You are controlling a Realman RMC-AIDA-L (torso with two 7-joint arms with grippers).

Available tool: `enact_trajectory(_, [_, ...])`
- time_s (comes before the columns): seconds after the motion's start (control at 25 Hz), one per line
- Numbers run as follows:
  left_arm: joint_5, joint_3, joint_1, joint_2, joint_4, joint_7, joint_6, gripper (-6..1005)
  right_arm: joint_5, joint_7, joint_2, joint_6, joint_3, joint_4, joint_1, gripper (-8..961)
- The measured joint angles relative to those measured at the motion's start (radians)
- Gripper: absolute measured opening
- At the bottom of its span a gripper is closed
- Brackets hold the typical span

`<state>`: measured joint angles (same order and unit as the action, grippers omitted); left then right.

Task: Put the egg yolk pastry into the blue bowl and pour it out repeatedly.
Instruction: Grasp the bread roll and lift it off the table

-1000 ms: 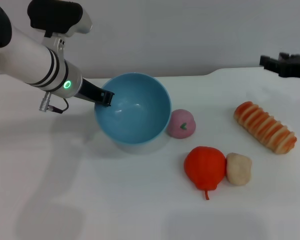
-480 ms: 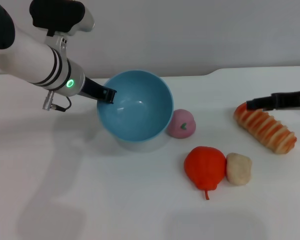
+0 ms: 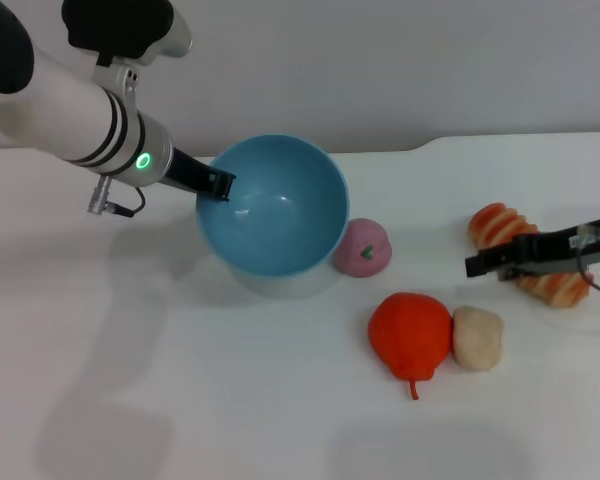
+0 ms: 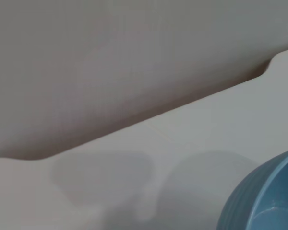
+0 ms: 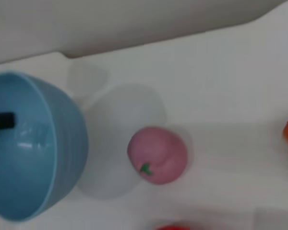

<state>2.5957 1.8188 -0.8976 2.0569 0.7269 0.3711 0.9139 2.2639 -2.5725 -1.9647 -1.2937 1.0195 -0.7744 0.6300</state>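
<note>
The left gripper (image 3: 218,184) pinches the rim of the blue bowl (image 3: 272,206), one dark finger inside the wall and the rest outside. The bowl is tilted, its opening turned toward the front edge of the table (image 3: 180,400), and its inside holds nothing. In the left wrist view only a curved slice of the bowl's ribbed outer wall, rim and inside shows, cut off at the frame corner; that arm's own fingers are not seen there.

The egg yolk pastry (image 3: 477,337) lies on the table toward the front right, touching the orange-red pear-shaped fruit (image 3: 410,336) beside it, well apart from the bowl. The pink ball (image 3: 362,248) with its green mark sits just beside the bowl, on the side toward the right edge.

The right gripper (image 3: 490,263) reaches in from the right edge as a long dark shape, above the striped bread roll (image 3: 500,222) and covering part of it (whether it touches the roll cannot be told). Whether its fingers are spread or closed cannot be told either. It holds nothing visible. The right wrist view shows the bowl, the pink ball and only slivers of the orange-red fruit and the striped bread roll at the frame edges.
</note>
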Motion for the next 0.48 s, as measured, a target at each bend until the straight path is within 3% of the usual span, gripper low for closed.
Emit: enact_trajectory(0.48, [0.001,0.001,-0.009,-0.002,-0.001,0.007,-0.003,-2,0.064,-0.051,-0.011,-0.044,0.005,0.047,0.028,491])
